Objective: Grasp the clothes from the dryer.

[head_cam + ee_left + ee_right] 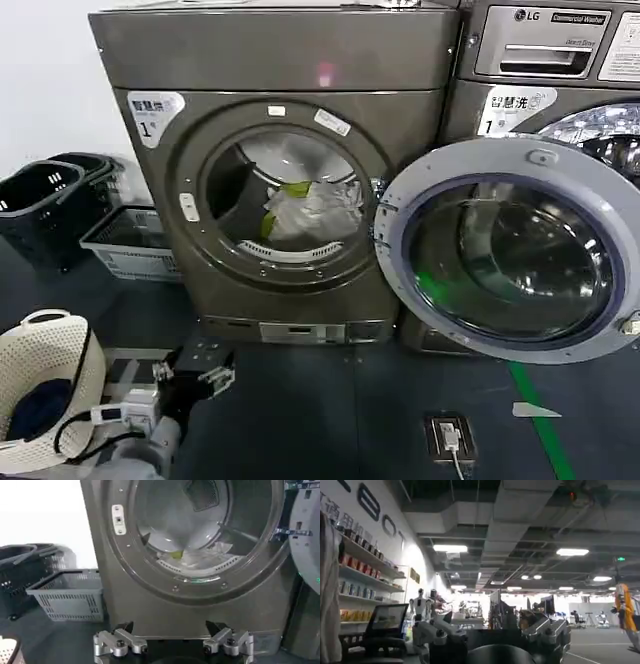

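Head view: I read "1" on the dryer [290, 200] sticker [153, 112] and "LG" on the neighbour [560, 60]; its door [510, 250] hangs open, clothes [305, 210] inside the drum, my left claw [200, 378] low on the floor side, spread, empty. Left wrist view: I see its fingers [117, 642] wide apart before the porthole, touching nothing. Right wrist view: right claw [492, 640] faces a hall, spread, holding nothing.

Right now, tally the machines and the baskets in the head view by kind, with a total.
Front-loading machines: 2, the dryer with its door swung open and the LG machine beside it.
Dark baskets: 2, the black baskets.
Grey crates: 1, the grey crate.
White woven baskets: 1, the white woven basket.
Total: 6.
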Controlling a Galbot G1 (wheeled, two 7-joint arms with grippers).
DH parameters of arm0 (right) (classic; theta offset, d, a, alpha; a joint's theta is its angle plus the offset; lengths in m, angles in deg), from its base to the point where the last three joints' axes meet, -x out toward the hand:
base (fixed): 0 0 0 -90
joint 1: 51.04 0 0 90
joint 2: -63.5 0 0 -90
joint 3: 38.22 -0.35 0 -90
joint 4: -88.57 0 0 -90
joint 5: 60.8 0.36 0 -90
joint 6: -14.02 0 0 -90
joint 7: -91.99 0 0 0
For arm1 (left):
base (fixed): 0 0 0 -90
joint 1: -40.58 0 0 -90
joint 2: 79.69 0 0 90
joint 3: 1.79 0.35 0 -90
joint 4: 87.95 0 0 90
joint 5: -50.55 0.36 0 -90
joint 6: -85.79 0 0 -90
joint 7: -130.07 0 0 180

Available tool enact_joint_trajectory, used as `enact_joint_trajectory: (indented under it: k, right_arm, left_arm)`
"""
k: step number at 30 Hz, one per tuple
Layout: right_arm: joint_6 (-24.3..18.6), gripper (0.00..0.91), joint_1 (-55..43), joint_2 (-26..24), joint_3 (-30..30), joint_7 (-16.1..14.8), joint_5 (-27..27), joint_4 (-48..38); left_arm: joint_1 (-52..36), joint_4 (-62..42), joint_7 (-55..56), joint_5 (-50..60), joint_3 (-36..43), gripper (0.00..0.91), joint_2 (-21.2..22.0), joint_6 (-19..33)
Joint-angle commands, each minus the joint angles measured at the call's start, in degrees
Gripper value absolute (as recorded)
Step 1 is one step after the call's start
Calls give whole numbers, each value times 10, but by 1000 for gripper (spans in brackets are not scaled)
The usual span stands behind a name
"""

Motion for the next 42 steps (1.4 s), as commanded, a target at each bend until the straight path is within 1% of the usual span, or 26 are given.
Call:
enact_joint_trajectory:
  k: [1,5,7,19,25,30,42]
  right_arm:
    - [-4,907,1,-1,-1,5,12,3]
    - [-10,907,1,-2,-2,6,15,4]
    - [-22,907,1,2,0,7,16,4]
    - [-40,907,1,2,-6,30,43,8]
    - [-40,907,1,5,-11,30,46,4]
    - [-39,907,1,6,-15,34,48,4]
    - [-41,907,10,12,-26,34,48,0]
  left_arm:
    - [-1,0,0,-1,0,907,-2,-28]
    - [-5,2,4,0,4,907,-2,-28]
    - [-6,1,9,-1,5,907,-3,-28]
    - [-5,11,10,1,11,907,-7,-28]
    - [-2,9,-1,-1,10,907,-9,-23]
    - [-5,6,-35,5,11,907,-10,-25]
    - [-18,-14,-30,14,25,907,-6,-28]
